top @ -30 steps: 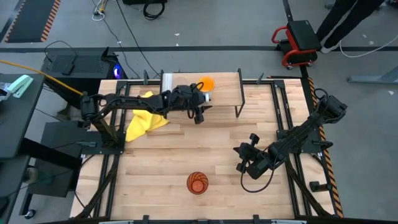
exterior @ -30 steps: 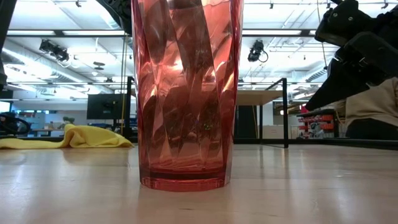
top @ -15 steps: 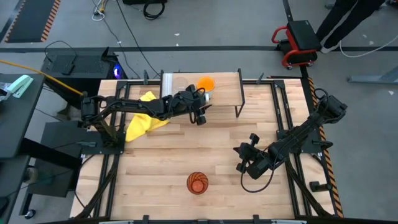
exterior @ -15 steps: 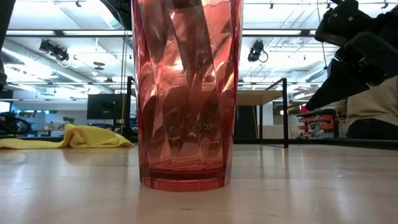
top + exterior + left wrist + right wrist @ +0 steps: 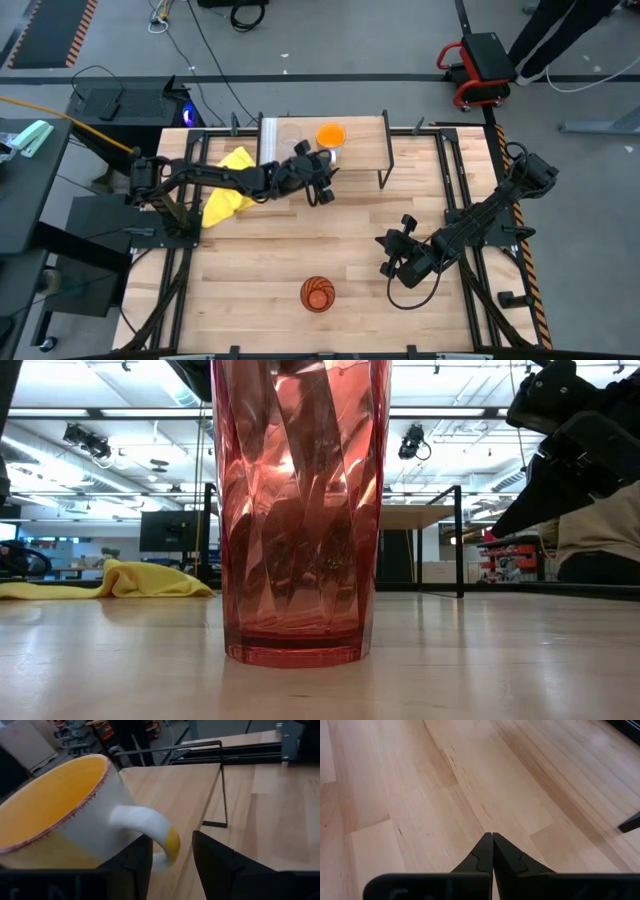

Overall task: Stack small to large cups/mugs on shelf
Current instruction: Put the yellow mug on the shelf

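The orange mug point(image 5: 331, 135) with its white handle point(image 5: 150, 827) stands on its base on the shelf point(image 5: 362, 140), a light-wood board on black legs. My left gripper point(image 5: 322, 192) is open just on the near side of the mug. In the left wrist view point(image 5: 172, 857) the handle sits between its fingers. The red tumbler point(image 5: 318, 294) stands upright on the table near the near edge and fills the low view point(image 5: 298, 510). My right gripper point(image 5: 390, 258) hangs shut over bare table at the right point(image 5: 492, 851). The small clear glass shows faintly on the shelf, just left of the mug. My left gripper stands open around the lower part of the mug's white handle point(image 5: 167, 845), coming level from the table's near side. Whether a finger point(image 5: 135, 865) touches the handle, I cannot tell. The mug stays upright on the shelf.
A yellow cloth point(image 5: 232, 190) lies crumpled at the table's left, under my left arm, and shows low in the low view point(image 5: 120, 580). The shelf's black legs point(image 5: 383, 178) stand to the right of my left gripper. Bare wood stretches between shelf and tumbler.
My left gripper has turned a little at the mug, so the mug's rim now shows whole from above. The mug has stayed where it was on the shelf.
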Available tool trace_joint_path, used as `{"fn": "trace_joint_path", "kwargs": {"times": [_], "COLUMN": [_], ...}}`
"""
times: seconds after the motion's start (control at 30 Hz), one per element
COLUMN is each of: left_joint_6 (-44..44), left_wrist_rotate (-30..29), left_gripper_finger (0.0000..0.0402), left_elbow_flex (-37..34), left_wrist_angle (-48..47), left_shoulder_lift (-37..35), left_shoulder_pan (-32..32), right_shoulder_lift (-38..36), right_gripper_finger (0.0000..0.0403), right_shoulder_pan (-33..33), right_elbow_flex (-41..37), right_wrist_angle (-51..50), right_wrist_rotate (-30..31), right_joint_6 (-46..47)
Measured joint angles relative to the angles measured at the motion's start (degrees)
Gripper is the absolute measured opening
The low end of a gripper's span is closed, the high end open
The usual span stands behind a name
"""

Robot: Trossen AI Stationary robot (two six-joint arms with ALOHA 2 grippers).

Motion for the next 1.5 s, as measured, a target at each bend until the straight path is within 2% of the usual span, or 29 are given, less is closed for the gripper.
{"fn": "trace_joint_path", "kwargs": {"times": [0.27,0.5,1.0,1.3,1.5], "left_joint_6": [-3.06,-4.02,-4.28,-2.56,-0.23], "left_wrist_rotate": [-3.33,-10.49,-15.32,-22.13,-29.45], "left_gripper_finger": [0.0151,0.014,0.0136,0.0145,0.0142], "left_elbow_flex": [0.0,0.0,0.0,0.0,0.0], "left_wrist_angle": [-0.02,-0.11,-0.09,-0.57,-1.39], "left_shoulder_lift": [-0.02,-0.02,-0.02,-0.04,-0.04], "left_shoulder_pan": [-1.44,-3.1,-6.92,-10.35,-14.6], "right_shoulder_lift": [0.0,0.0,0.0,-0.01,0.0], "right_gripper_finger": [0.0009,0.0009,0.0009,0.0009,0.0009], "right_shoulder_pan": [0.0,-0.02,-0.02,-0.02,-0.02], "right_elbow_flex": [0.0,0.0,0.0,0.0,0.0], "right_wrist_angle": [0.02,0.02,0.02,0.02,0.02], "right_wrist_rotate": [0.0,0.0,0.01,0.01,0.02], "right_joint_6": [-0.02,0.0,-0.02,-0.02,-0.4]}}
